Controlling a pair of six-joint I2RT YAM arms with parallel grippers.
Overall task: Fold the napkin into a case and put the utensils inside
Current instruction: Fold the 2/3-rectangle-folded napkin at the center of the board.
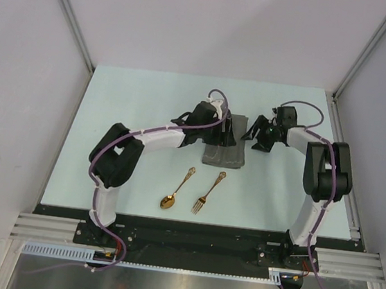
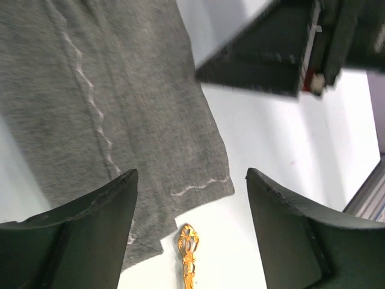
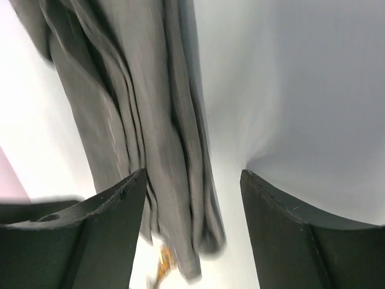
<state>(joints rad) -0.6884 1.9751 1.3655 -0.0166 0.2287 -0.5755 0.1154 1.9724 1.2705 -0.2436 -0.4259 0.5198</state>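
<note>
Napkin (image 1: 223, 151), folded into a narrow strip, lies flat mid-table (image 1: 127, 109). The left gripper (image 2: 191, 180) hovers over it and the right gripper (image 3: 192, 180) just beside its right edge, fingers apart and empty, probably so the fold rests undisturbed. Spoon (image 1: 176, 189) and fork (image 1: 208, 191) lie toward the near edge, outside it.

**Cloth, gold metal, matt table**

I see the napkin (image 1: 223, 155) as dark grey woven cloth, matt and slightly coarse, with pale stitching. The spoon (image 1: 179, 186) and fork (image 1: 210, 191) read as glossy gold metal. The table (image 1: 149, 104) looks smooth, pale and matt. The left gripper fingers (image 2: 72, 235) look like dull black plastic
</note>
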